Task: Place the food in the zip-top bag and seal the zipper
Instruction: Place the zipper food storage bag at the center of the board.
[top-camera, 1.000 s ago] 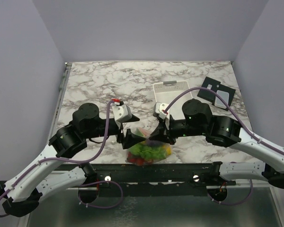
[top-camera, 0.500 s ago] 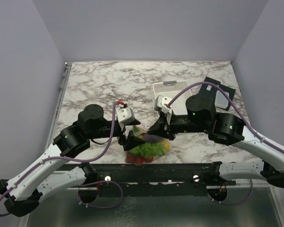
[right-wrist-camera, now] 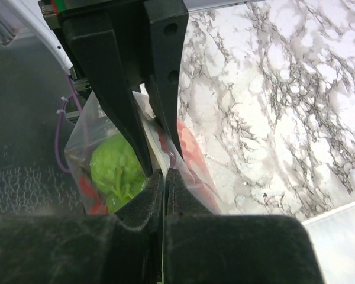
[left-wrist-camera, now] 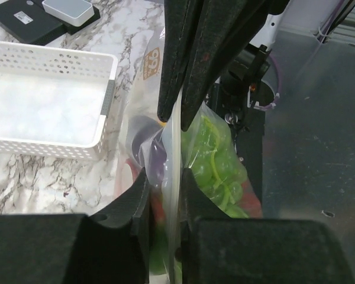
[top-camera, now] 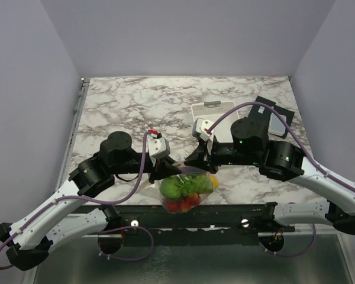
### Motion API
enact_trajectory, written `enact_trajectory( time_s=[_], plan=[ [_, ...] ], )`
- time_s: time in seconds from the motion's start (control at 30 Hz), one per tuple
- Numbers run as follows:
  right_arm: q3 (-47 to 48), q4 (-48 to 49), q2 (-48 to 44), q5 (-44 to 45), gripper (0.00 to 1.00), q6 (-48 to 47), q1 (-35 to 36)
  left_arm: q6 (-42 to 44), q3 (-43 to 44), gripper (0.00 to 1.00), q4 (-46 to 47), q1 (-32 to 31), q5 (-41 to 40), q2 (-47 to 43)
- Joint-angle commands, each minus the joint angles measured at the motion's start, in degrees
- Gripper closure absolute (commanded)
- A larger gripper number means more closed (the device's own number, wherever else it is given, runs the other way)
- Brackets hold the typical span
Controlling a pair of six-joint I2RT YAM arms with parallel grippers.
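Note:
The zip-top bag (top-camera: 187, 190) hangs between my two grippers over the table's front edge. The food shows through it: green pieces (top-camera: 175, 187), red ones (top-camera: 181, 205) and a yellow bit (top-camera: 213, 181). My left gripper (top-camera: 172, 171) is shut on the bag's mouth edge. In the left wrist view its jaws (left-wrist-camera: 165, 183) pinch the pale zipper strip (left-wrist-camera: 174, 142), with green grapes (left-wrist-camera: 216, 163) beside it. My right gripper (top-camera: 196, 168) is shut on the same edge from the other side. Its jaws (right-wrist-camera: 164, 175) close flat on the film of the bag (right-wrist-camera: 83, 136).
A white perforated basket (top-camera: 208, 110) stands behind the right arm and looks empty (left-wrist-camera: 106, 94). A black plate with a grey box (top-camera: 274, 120) lies at the back right. The table's front edge (top-camera: 242, 206) runs right under the bag.
My left gripper has moved in onto the bag's mouth and shut on it. The bag now hangs stretched between both grippers, a little lower and fuller in view.

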Motion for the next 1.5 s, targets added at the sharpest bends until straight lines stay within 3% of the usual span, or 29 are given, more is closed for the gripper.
enact_trajectory(
  time_s=[0.0, 0.27, 0.43, 0.57, 0.67, 1.07, 1.47],
  plan=[
    [1.5, 5.6, -1.1, 0.9, 0.99, 0.6, 0.0, 0.4, -0.2, 1.00, -1.2, 0.2, -0.4, 0.4],
    [-1.3, 6.6, -1.9, 6.4, 0.98, 1.1, 0.0, 0.5, 0.4, 1.00, -1.8, 0.2, -5.5, 0.4],
    [-2.7, 7.0, -3.1, 10.2, 0.82, 1.2, 0.0, 0.6, 1.1, 1.00, -2.3, 0.2, -11.3, 0.3],
    [-4.2, 8.0, -5.1, 14.7, 0.56, 1.4, 0.0, 0.8, 1.6, 1.00, -2.9, 0.2, -16.5, 0.7],
    [-5.3, 8.8, -6.6, 17.5, 0.46, 1.4, -0.1, 0.9, 2.0, 1.00, -3.0, 0.2, -19.4, 0.9],
    [-10.3, 11.6, -10.8, 23.4, 0.41, 1.4, -0.1, 4.9, 5.6, 1.00, -4.9, 0.2, -43.5, 4.2],
    [-14.9, 13.9, -13.0, 25.6, 0.41, 1.6, -0.1, 10.0, 6.9, 1.00, -0.6, 0.2, -73.5, 15.9]
  ],
)
